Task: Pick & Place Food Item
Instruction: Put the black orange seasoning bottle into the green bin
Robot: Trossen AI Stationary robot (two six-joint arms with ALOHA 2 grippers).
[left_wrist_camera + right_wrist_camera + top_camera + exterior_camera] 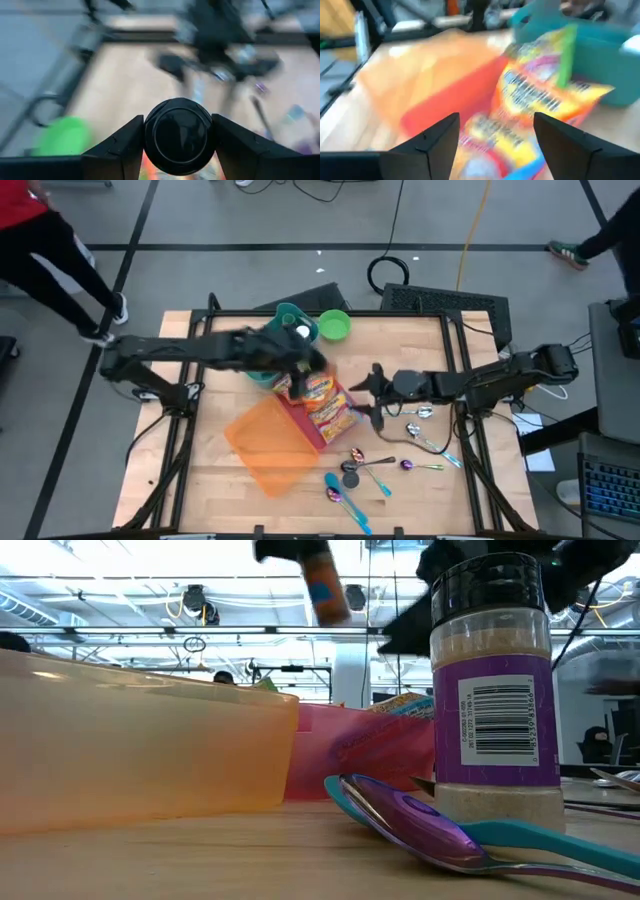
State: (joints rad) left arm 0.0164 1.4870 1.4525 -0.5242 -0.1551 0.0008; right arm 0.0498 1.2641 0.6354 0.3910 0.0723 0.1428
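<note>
Now the left gripper [180, 137] has its fingers clamped round a black-capped jar [179, 135], carried above the pink bin [305, 425]. At three o'clock the right gripper [372, 392] hangs spread and empty beside the snack bags [322, 398], probably lined up to grab one.

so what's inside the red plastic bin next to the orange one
Colourful snack bags fill the red plastic bin, spilling over its rim beside the orange plastic bin. Anything beneath the bags is covered, and the left arm hides the bin's far end.
</note>
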